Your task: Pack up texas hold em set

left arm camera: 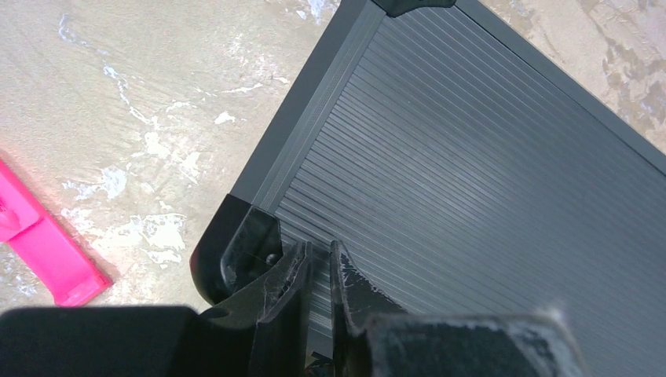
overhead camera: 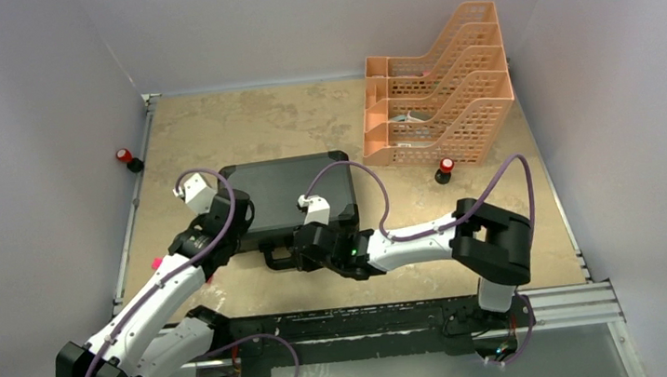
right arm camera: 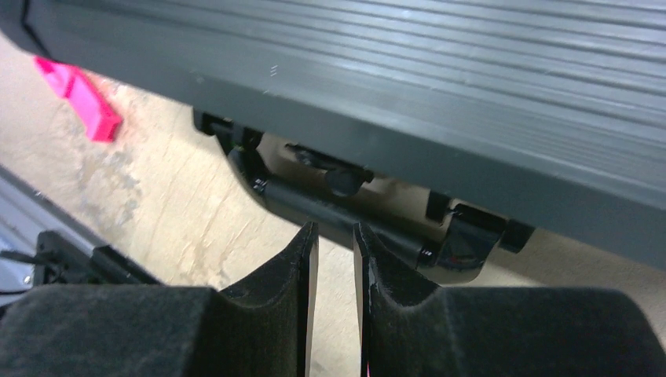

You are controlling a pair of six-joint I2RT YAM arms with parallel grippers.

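Observation:
The texas hold em set shows as a closed black briefcase (overhead camera: 288,189) with a ribbed lid (left arm camera: 471,173), lying flat on the table. Its handle (right arm camera: 345,208) sticks out of the near side (right arm camera: 393,63). My left gripper (left arm camera: 320,247) rests over the lid's near left corner (overhead camera: 232,235), fingers almost together with only a thin slit and nothing in it. My right gripper (right arm camera: 335,228) hovers low in front of the handle (overhead camera: 276,255), near the middle of the case's front edge (overhead camera: 306,243). Its fingers are nearly shut too, with bare table showing through the gap.
A peach lattice tray rack (overhead camera: 438,103) stands at the back right. A flat pink marker (left arm camera: 47,251) lies on the table left of the case (right arm camera: 78,98). Two small red-capped objects (overhead camera: 124,157) (overhead camera: 444,167) sit on the table. A metal rail (overhead camera: 557,301) runs along the near edge.

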